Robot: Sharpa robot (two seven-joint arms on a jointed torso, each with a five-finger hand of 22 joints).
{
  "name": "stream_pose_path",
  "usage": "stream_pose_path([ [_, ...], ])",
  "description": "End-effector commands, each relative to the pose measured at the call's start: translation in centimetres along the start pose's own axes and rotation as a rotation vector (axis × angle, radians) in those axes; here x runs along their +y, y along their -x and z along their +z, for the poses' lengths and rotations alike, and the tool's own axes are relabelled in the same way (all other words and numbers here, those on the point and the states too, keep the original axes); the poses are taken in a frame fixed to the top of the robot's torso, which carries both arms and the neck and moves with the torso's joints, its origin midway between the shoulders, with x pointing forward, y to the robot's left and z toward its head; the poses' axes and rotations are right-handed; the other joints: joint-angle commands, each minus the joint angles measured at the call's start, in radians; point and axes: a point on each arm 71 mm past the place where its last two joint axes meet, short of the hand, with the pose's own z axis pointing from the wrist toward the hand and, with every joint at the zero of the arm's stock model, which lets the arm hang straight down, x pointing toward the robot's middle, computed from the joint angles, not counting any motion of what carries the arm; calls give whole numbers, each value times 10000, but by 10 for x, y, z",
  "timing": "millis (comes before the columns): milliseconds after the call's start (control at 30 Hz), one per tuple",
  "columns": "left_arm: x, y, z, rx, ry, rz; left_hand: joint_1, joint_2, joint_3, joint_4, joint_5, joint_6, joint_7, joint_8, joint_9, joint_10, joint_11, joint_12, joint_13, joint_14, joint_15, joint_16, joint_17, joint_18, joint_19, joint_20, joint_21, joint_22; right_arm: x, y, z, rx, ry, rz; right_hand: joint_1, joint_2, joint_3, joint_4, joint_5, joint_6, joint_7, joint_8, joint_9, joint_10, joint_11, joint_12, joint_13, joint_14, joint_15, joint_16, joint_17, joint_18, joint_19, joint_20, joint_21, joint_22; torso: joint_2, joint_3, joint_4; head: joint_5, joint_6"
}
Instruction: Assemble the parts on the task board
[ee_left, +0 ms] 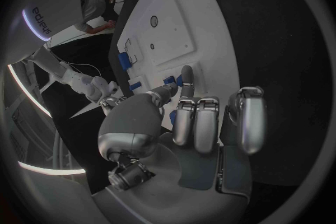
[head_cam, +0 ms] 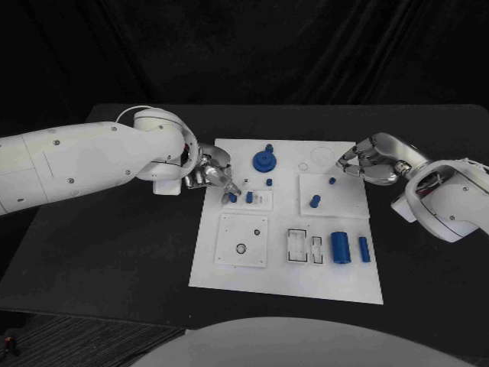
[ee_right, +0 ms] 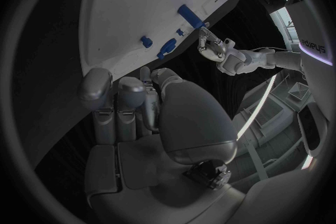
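The white task board [head_cam: 236, 275] lies in the middle of the black table. On it are a round blue gear-like part [head_cam: 266, 160], two small blue pegs [head_cam: 232, 198] [head_cam: 249, 197], further small pegs [head_cam: 333, 181] [head_cam: 314, 202] and two blue cylinders [head_cam: 341, 246] [head_cam: 364, 248]. My left hand [head_cam: 209, 174] hovers at the board's left edge. One finger [ee_left: 186, 75] and the thumb stretch toward the two pegs [ee_left: 170, 80], the other fingers are curled, and nothing is held. My right hand [head_cam: 371, 160] stays at the board's far right edge, fingers curled [ee_right: 119, 106] on nothing.
Bare black table surrounds the board on all sides. Raised white plates [head_cam: 244, 239] [head_cam: 331, 193] with holes and a slotted fixture [head_cam: 306, 247] sit on the board. My right forearm [head_cam: 454, 202] stretches along the board's right side.
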Motion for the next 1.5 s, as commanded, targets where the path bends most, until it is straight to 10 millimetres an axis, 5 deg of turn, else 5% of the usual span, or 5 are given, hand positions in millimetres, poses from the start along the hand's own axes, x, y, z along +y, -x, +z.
stream_pose_path([
  [33,-1,-2,1,107,-85,58,-221,1,-318,233,-433,-9,82,-91,-61,1046,18,27,2630,1075,-1,27,2634,181,220,-13,-6,2107,-2,-1,-1,64,-174,-38,103,40,70,-8,26,80,-11,28,11,20,-62,-23,-3145,8,-78,-21,-8,-7,-48,-5,-63,375,0,-2,1,1,-1],
  [333,0,-2,1,126,-57,52,-648,108,-1375,1166,-1360,-191,192,-340,-221,1046,117,27,2630,1075,79,27,2634,194,188,59,-78,2090,-2,-1,-1,61,-175,-39,103,40,70,-8,26,80,-11,28,11,20,-62,-23,-3145,8,-78,-21,-8,-7,-48,-5,-63,375,1,-2,5,8,-1],
  [700,2,0,0,-73,-45,-43,-683,164,-1561,1343,-1419,-172,198,-348,-225,1046,129,27,2630,1075,91,27,2634,184,214,75,-26,2105,-2,-1,-1,64,-165,-40,103,40,70,-8,26,80,-11,28,11,20,-62,-23,-3145,8,-78,-21,-8,-7,-48,-5,-63,375,2,-5,-2,51,-1],
  [1267,5,1,-3,-303,-52,-171,130,122,-1709,924,-759,-243,171,-367,-183,1046,98,27,2630,1075,63,27,2634,182,233,56,-8,2109,-2,-2,-1,77,-168,-39,103,40,70,-8,26,80,-11,28,11,20,-62,-23,-3145,8,-78,-21,-8,-7,-48,-5,-63,375,1,-7,-1,78,-1],
  [1500,4,0,-2,-193,-72,-121,540,131,-1714,650,76,-242,177,-480,-324,1046,103,27,2630,1075,69,27,2634,186,225,60,-30,2104,-2,-2,-1,84,-161,-36,103,40,70,-8,26,80,-11,28,11,20,-62,-23,-3145,8,-78,-21,-8,-7,-48,-5,-63,375,0,-1,3,150,-1],
])
